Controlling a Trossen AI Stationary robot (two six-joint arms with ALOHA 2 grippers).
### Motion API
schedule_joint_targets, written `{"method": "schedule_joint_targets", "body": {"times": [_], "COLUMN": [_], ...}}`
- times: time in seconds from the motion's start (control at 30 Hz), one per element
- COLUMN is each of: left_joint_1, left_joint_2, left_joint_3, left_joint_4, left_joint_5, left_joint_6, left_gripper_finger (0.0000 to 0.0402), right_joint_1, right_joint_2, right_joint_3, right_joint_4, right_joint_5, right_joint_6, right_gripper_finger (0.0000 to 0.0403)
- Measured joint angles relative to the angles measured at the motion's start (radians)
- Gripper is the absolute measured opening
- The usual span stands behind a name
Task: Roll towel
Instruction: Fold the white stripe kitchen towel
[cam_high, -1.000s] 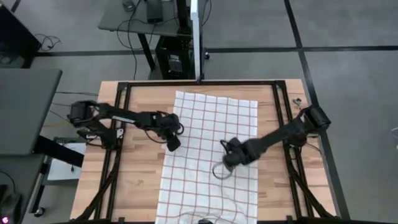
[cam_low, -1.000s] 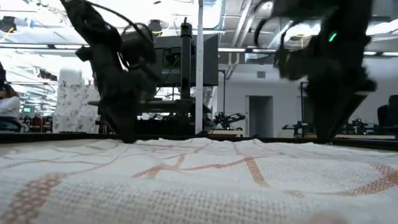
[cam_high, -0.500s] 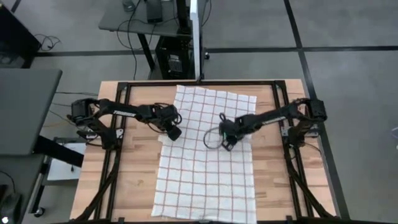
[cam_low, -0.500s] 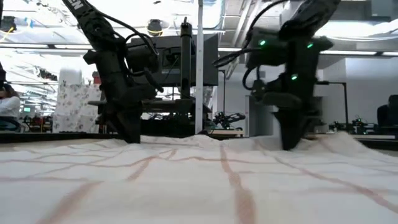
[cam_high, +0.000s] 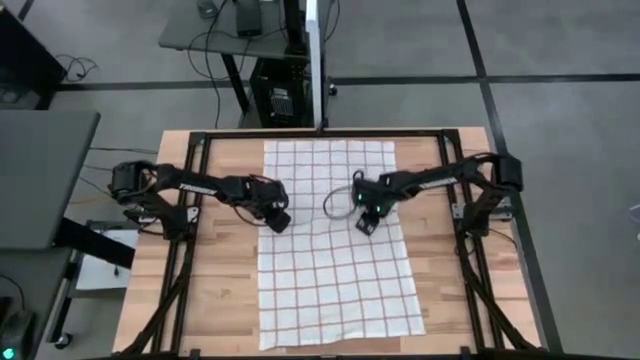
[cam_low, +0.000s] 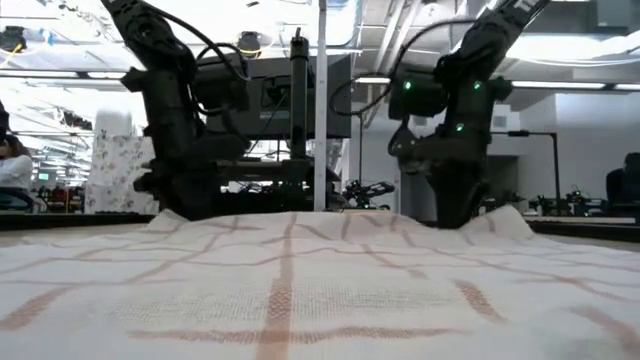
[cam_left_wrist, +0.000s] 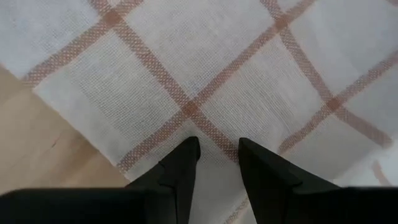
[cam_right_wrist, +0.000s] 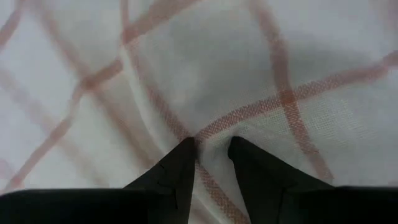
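Towel (cam_high: 335, 240) now dragged up-frame and squared, flat on the desk (cam_high: 225, 290) — still unrolled. Left hand (cam_high: 278, 219) presses on its left edge, right hand (cam_high: 366, 222) presses on cloth near the right edge — fingers narrow.

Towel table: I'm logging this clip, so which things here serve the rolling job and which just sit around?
In the job:
towel
left claw, on the towel's left edge
right claw, on the towel

Just there:
wooden table
black frame rails
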Motion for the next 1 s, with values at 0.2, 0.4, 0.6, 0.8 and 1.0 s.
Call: {"method": "schedule_joint_targets", "body": {"times": [0.2, 0.4, 0.6, 0.8, 1.0], "left_joint_1": [0.051, 0.061, -0.034, -0.147, -0.162], "left_joint_2": [-0.109, -0.235, -0.373, -0.440, -0.435], "left_joint_3": [-0.004, -0.003, -0.002, 0.000, 0.031], "left_joint_4": [-0.031, -0.058, 0.005, 0.212, 0.308], "left_joint_5": [-0.057, 0.049, 0.244, 0.278, 0.255], "left_joint_6": [0.057, 0.218, 0.263, 0.203, 0.288], "left_gripper_finger": [0.0109, 0.0109, 0.0109, 0.0109, 0.0120], "right_joint_1": [0.109, 0.129, 0.270, 0.508, 0.574], "right_joint_2": [-0.020, -0.126, -0.291, -0.358, -0.328], "right_joint_3": [0.018, 0.085, 0.094, 0.094, 0.097], "right_joint_4": [-0.042, -0.167, -0.157, 0.037, 0.222], "right_joint_5": [0.019, 0.022, 0.028, 0.088, 0.180], "right_joint_6": [0.122, 0.197, 0.341, 0.445, 0.499], "right_gripper_finger": [0.0106, 0.0106, 0.0106, 0.0106, 0.0106]}}
